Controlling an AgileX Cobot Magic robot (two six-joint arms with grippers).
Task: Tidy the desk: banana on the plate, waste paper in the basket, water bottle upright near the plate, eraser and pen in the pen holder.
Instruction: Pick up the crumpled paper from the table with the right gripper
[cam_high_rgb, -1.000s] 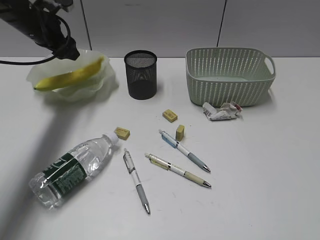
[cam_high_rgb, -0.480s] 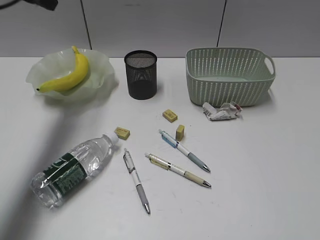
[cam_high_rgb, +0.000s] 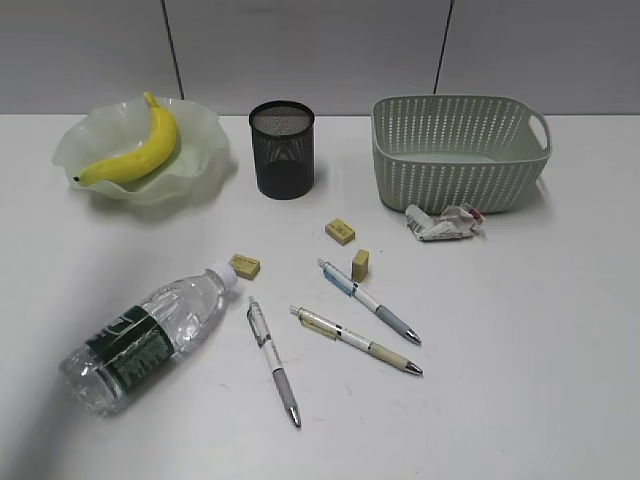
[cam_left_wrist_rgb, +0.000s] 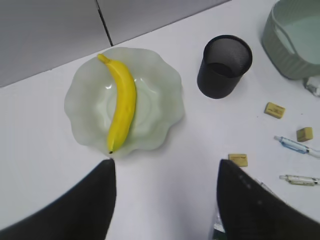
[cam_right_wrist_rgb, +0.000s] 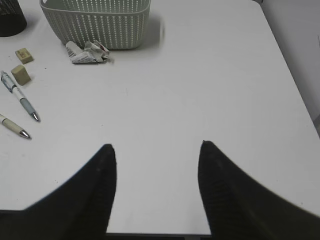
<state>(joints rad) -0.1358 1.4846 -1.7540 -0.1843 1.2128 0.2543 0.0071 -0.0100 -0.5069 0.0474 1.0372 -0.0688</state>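
White table fills the exterior view, backed by a grey panelled wall. At the far right stands the grey-green perforated basket, upright, nothing visible inside it. At the far left sits the pale green ruffled plate, and the banana lies inside it, curved, stem end toward the wall. Near the front left the water bottle lies on its side, cap pointing toward the middle of the table, well apart from the plate. Between plate and basket the black mesh pen holder stands upright.

Three pens lie loose in the middle: one just beside the bottle, a second and a third farther right, none touching. The waste paper rests on the table just in front of the basket, outside it. Three small tan erasers lie apart: one beside the bottle cap, one and one near the third pen.

The left hand hangs above the table near the plate, fingers spread wide, holding nothing. The right hand hovers over bare table, likewise spread wide and holding nothing.
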